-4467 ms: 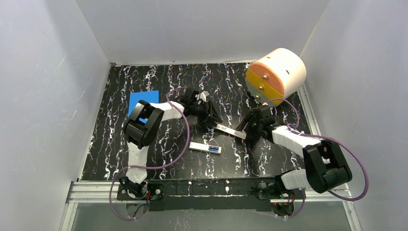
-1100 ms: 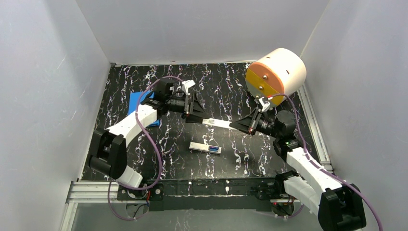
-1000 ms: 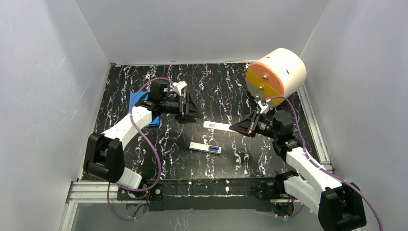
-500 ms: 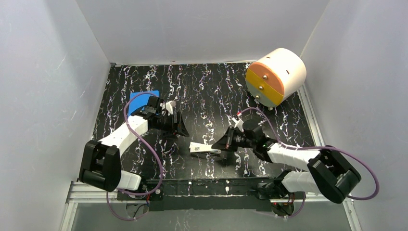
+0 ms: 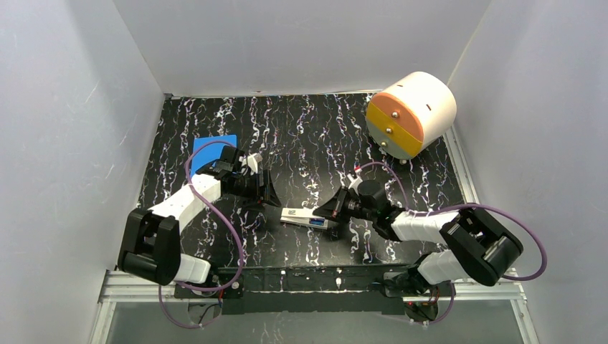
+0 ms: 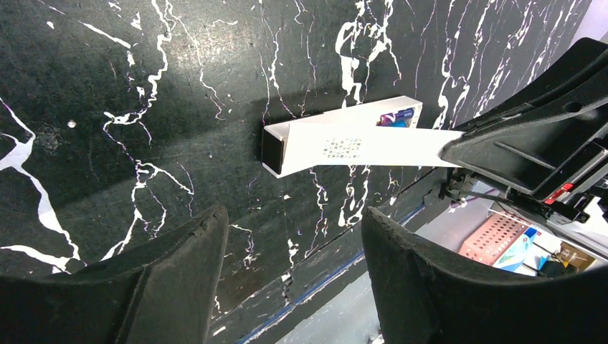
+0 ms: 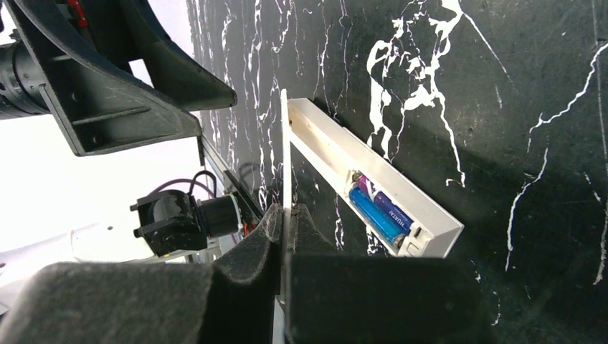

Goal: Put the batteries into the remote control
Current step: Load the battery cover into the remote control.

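The remote control (image 5: 301,216) lies on the black marbled table, a slim white bar with its recess open (image 7: 337,154). Two blue batteries (image 7: 380,211) sit side by side in the recess end nearest my right gripper, also visible in the left wrist view as batteries (image 6: 398,118). My right gripper (image 5: 331,208) (image 7: 287,215) is shut on a thin white cover strip (image 6: 358,147) (image 7: 285,158), held on edge along the remote, its far end at the remote's far end. My left gripper (image 5: 269,193) (image 6: 294,218) hangs open and empty just left of the remote.
A large cream-and-orange drum (image 5: 412,111) stands at the back right. A flat blue pad (image 5: 208,147) lies at the back left, partly behind the left arm. White walls close in three sides. The table's front edge (image 6: 308,301) runs just beyond the left fingers.
The right gripper carried the white strip forward from mid-table onto the remote. The left gripper came off the strip, moved back to the left, and its jaws opened wider.
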Robot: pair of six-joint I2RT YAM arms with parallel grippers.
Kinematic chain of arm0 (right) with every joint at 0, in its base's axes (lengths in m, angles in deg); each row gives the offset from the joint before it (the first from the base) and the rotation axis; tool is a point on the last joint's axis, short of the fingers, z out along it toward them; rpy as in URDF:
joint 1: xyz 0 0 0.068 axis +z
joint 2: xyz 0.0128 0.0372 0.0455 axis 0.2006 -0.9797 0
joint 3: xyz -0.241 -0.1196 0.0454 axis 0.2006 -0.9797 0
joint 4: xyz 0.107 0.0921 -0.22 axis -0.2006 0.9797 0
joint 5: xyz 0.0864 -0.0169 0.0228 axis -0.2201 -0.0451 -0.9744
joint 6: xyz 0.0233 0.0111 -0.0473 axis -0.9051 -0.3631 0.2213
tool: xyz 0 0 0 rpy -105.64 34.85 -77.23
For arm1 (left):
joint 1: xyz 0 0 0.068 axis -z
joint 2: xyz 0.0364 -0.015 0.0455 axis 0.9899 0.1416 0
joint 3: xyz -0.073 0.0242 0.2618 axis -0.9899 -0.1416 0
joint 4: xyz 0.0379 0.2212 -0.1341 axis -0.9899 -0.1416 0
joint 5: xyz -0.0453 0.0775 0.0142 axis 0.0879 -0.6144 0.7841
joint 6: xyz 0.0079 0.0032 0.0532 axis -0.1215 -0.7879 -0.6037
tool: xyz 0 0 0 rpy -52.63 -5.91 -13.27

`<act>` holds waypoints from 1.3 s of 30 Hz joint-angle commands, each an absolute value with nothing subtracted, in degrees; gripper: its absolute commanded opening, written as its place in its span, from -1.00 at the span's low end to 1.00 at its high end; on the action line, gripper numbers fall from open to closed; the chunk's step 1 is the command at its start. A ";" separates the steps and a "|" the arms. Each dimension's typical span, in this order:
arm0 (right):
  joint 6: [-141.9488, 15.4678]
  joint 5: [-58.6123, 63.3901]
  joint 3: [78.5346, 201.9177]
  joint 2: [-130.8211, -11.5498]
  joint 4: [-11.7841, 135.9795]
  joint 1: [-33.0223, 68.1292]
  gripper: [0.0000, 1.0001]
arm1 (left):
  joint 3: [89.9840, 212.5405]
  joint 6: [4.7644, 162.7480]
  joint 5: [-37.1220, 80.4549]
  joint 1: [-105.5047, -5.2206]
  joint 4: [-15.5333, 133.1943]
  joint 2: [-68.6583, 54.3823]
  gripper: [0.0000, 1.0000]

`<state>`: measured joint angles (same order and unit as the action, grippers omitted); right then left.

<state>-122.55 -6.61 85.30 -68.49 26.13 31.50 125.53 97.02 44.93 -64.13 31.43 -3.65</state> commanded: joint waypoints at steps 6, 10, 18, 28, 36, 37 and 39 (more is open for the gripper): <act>-126.61 -5.93 83.09 -67.42 19.54 31.84 -0.97 | 124.58 96.83 47.35 -63.93 32.32 -2.85 0.28; -128.27 -6.33 81.97 -67.35 17.06 31.85 -0.97 | 124.62 96.94 47.76 -63.94 32.55 -2.66 0.25; -128.89 -7.70 81.58 -68.98 15.04 31.78 -0.97 | 123.97 97.12 48.51 -63.95 33.13 -2.52 0.24; -127.85 -7.93 82.51 -72.18 18.88 31.72 -0.97 | 123.91 97.23 48.82 -63.86 33.21 -2.07 0.21; -124.81 -4.50 82.73 -68.07 28.74 30.49 -0.97 | 123.43 97.43 48.17 -63.78 33.01 -1.62 0.19; -124.75 -4.39 82.60 -67.90 29.04 30.38 -0.97 | 123.52 97.45 48.02 -63.69 32.92 -1.56 0.18; -124.21 -4.26 82.91 -67.94 30.19 30.34 -0.97 | 123.69 97.42 47.51 -63.55 32.71 -1.39 0.18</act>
<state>-126.84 -6.70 81.70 -68.67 24.20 30.88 124.09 97.48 47.27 -64.02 33.98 -1.92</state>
